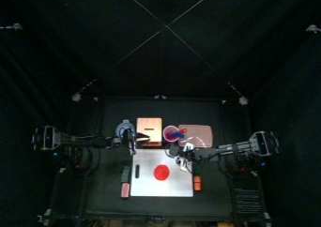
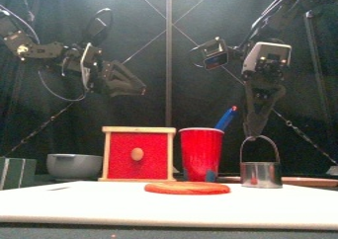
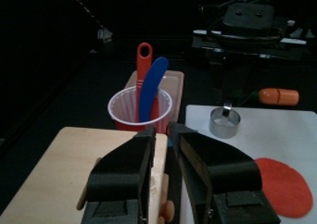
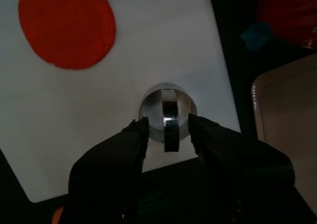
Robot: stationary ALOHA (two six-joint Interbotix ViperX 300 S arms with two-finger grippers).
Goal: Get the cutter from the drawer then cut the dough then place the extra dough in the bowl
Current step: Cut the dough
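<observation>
Front view: your right fingers are open around the cutter's handle, right of the dough; centre it over the dough, press squarely

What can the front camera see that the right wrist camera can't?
Of the two, only the front view shows the wooden box, the bowl and the left claw. The right wrist view looks down into the cutter and catches a bit of an orange toy. Both show the red dough, the red cup and the right claw open around the cutter's handle.
</observation>
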